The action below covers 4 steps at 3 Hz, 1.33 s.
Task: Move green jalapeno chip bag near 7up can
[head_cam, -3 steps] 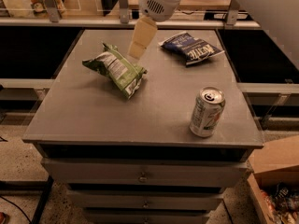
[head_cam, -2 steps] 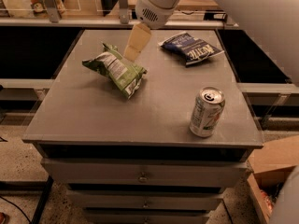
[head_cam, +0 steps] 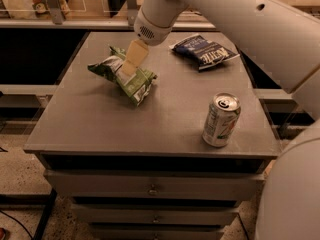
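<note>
The green jalapeno chip bag (head_cam: 139,84) lies crumpled on the grey table top (head_cam: 100,129), left of centre. The 7up can (head_cam: 221,120) stands upright near the table's front right, well apart from the bag. My gripper (head_cam: 130,64) hangs from the white arm (head_cam: 210,14) that reaches in from the upper right. Its tan tip is down over the middle of the green bag and is still above the bag, not touching it.
A dark blue chip bag (head_cam: 202,50) lies at the back right of the table. The table is a drawer cabinet with drawers (head_cam: 150,189) below. Black shelving and a rail run behind it. The arm's white body (head_cam: 295,194) fills the lower right.
My gripper has moved down and to the left, from above the bag's far edge to right over the bag's middle. The bag, the can and the blue bag have not moved.
</note>
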Each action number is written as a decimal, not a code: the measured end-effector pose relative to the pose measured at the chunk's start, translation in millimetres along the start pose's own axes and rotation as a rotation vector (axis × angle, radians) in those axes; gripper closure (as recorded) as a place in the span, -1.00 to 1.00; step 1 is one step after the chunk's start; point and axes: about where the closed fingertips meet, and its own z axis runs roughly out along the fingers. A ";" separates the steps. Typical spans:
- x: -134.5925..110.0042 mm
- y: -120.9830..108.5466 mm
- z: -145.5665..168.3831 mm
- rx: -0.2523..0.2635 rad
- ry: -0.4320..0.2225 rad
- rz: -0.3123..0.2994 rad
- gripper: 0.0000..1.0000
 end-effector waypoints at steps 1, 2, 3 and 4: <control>-5.6 10.9 25.9 -0.039 0.012 0.004 -1.00; -11.4 23.2 44.1 -0.079 0.019 0.004 -1.00; -22.4 40.3 59.4 -0.149 0.020 -0.022 -0.65; -27.2 50.0 70.5 -0.197 0.021 -0.029 -0.19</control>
